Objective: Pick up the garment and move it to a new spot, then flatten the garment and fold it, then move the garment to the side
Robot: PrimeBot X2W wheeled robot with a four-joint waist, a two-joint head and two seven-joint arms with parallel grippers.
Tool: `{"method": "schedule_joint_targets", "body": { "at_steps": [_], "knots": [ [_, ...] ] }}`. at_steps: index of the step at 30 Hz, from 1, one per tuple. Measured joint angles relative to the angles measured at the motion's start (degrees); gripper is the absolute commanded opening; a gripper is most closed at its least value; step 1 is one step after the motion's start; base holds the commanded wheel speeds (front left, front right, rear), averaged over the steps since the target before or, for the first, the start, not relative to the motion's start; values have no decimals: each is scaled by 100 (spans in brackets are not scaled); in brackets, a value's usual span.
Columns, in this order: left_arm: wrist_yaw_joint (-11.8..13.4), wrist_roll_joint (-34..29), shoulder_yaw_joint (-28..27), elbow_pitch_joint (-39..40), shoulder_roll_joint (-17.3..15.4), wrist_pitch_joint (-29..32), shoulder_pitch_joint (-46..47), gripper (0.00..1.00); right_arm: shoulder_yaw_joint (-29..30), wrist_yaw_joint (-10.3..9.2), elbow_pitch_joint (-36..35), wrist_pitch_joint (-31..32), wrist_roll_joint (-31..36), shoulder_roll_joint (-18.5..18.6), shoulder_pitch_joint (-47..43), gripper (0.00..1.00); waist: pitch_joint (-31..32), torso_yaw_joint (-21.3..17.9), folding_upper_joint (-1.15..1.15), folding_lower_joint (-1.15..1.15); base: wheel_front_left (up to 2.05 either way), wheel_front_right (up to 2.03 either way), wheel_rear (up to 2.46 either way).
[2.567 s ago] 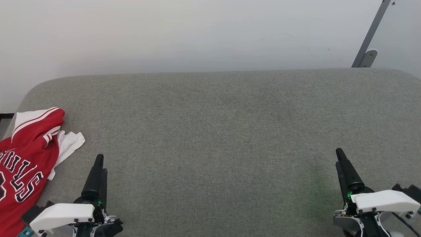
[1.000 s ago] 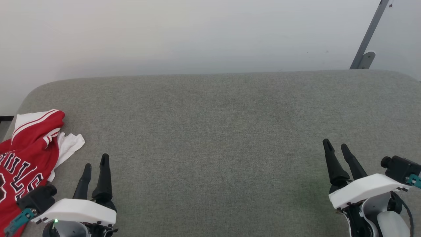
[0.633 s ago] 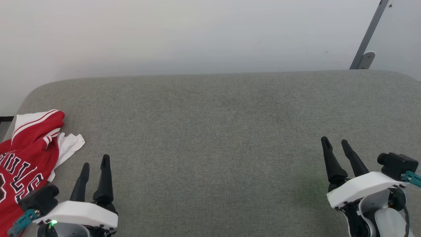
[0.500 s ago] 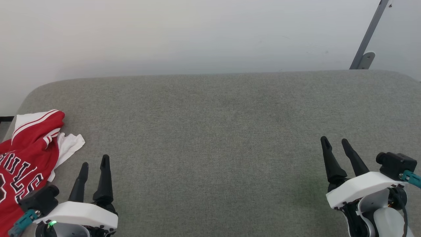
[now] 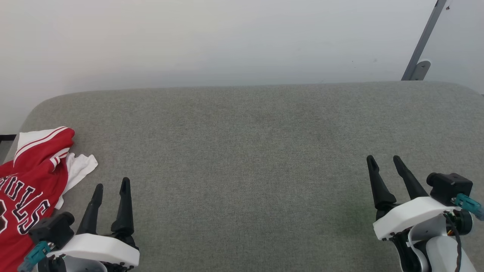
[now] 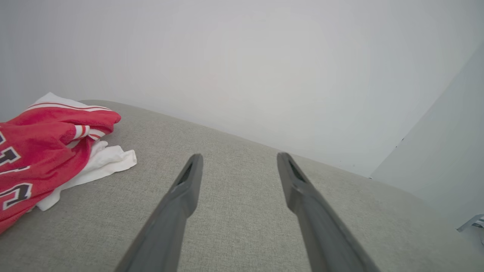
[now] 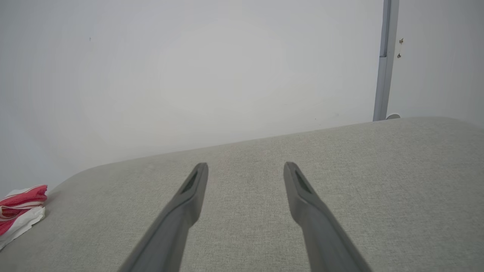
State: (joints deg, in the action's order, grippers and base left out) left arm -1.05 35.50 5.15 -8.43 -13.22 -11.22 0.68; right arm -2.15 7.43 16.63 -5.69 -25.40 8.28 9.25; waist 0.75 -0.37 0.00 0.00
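Now the left gripper (image 5: pixel 112 183) and right gripper (image 5: pixel 383 158) have turned level, fingers spread and empty, ready to reach the garment (image 5: pixel 30 181).

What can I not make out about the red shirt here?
- Head view: the garment is cut off by the left and bottom edges, and the left gripper's camera block hides a bit, so the lettering is incomplete.
- Left wrist view: the left edge cuts the lettering.
- Right wrist view: a small corner, too small to read.
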Motion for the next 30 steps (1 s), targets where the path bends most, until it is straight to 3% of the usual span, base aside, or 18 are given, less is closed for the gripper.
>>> {"method": "schedule_joint_targets", "body": {
  "at_steps": [30],
  "knots": [
    [47,-914,188,131,-215,-350,-67,100,-10,5,-9,-277,1388,64,76,100,41,11,0,0,0,0,0]
  ]
}}
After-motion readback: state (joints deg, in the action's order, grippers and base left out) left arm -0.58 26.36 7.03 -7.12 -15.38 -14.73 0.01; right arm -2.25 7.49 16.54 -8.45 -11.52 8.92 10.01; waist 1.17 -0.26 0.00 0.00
